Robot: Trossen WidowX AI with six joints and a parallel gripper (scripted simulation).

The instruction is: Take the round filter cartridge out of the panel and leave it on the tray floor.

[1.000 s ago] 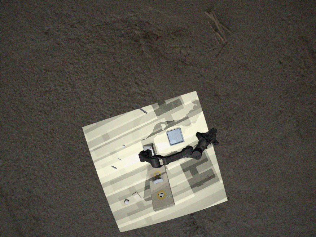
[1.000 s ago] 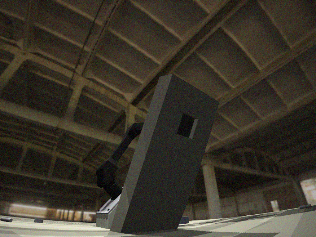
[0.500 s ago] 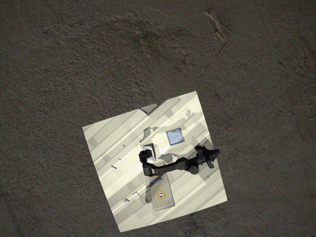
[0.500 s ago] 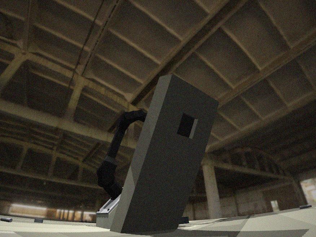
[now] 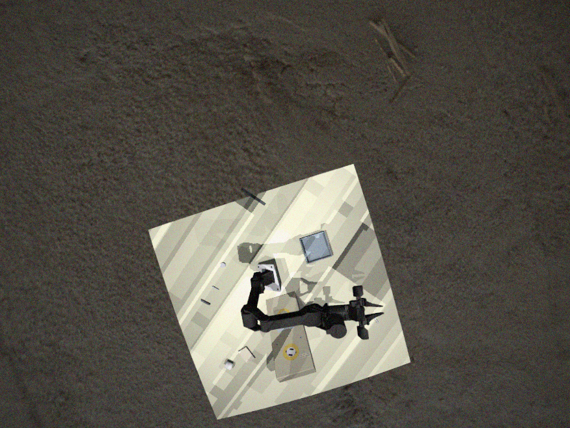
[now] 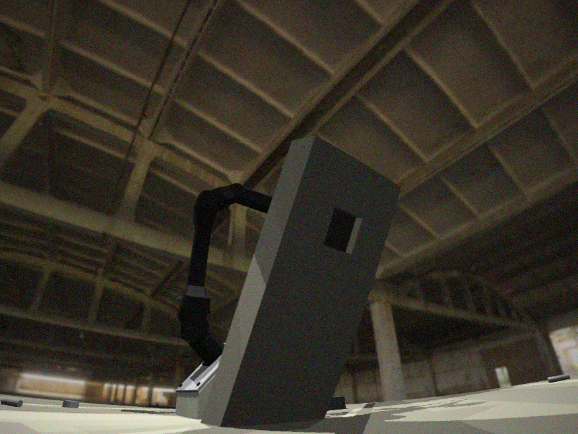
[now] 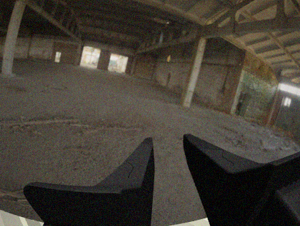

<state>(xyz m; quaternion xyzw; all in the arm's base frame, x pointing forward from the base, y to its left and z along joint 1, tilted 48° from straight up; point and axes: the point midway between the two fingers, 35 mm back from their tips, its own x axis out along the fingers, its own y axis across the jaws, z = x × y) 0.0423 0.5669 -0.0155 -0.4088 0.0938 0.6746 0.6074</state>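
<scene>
Top view: gripper (image 5: pixel 383 309) (image 7: pixel 167 141) empty, tips parted, held beyond panel (image 5: pixel 299 366) (image 6: pixel 308 289), probably to line up; cartridge (image 5: pixel 290 352) seated.

The filter cartridge (image 5: pixel 290 352) sits in the service panel (image 5: pixel 301 361) (image 6: pixel 299 303). The arm (image 5: pixel 287 321) (image 6: pixel 200 243) passes above this panel; the tray (image 5: pixel 327 242) lies apart from it.

matte black arm, pointed fingers (image 5: pixel 374 317)

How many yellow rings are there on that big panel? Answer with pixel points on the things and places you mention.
2. One yellow ring (image 5: pixel 284 352) surrounds a round white face on the panel (image 5: pixel 299 364) (image 6: pixel 299 303); the other ring (image 5: pixel 282 309) is partly hidden by the arm (image 5: pixel 295 319) (image 6: pixel 200 252), which may hide more.
</scene>
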